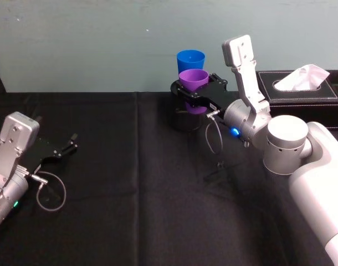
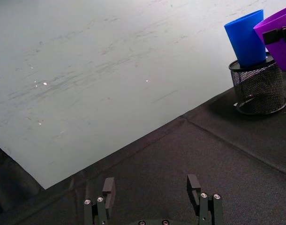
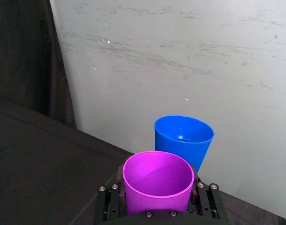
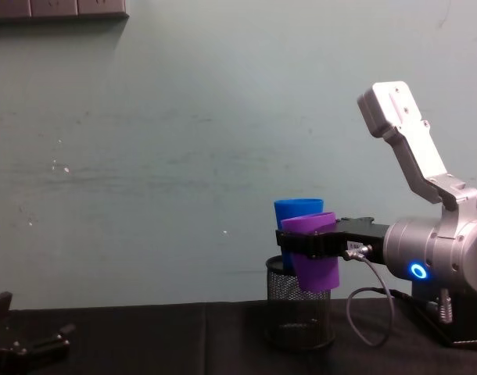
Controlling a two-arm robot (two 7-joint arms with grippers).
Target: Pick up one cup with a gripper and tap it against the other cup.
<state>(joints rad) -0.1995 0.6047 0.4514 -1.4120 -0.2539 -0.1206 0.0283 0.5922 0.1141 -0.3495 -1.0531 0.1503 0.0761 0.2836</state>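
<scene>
The right gripper (image 1: pixel 192 90) is clamping the purple cup (image 1: pixel 193 77) upright above the table. The blue cup (image 1: pixel 190 58), standing in the mesh pen holder (image 2: pixel 258 86), is sitting just beyond at twelve o'clock, perhaps touching. The left gripper (image 1: pixel 66 148) is idling wide open at eight o'clock.

Cups: two in total, one purple cup (image 1: pixel 193 79) and one blue cup (image 1: pixel 190 59).

Mesh pen holder (image 2: pixel 258 89): one, black.

Tissue box (image 1: pixel 302 88): one, black, with one white tissue (image 1: pixel 302 76) standing out of its slot.

Robot arms: two, silver-grey, being the left arm (image 1: pixel 11 160) and the right arm (image 1: pixel 291 144).

Grippers: two, black, with two fingers each, being the left gripper (image 2: pixel 151 188) and the right gripper (image 1: pixel 187 91).

Grey cable loops (image 1: pixel 50 191): two, one at the left wrist and one at the right wrist (image 1: pixel 210 136).

Lit indicators on the arms: two, one green light (image 1: pixel 15 204) and one blue light (image 1: pixel 235 132).

Black cloth (image 1: pixel 130 194) on the work surface: one.
</scene>
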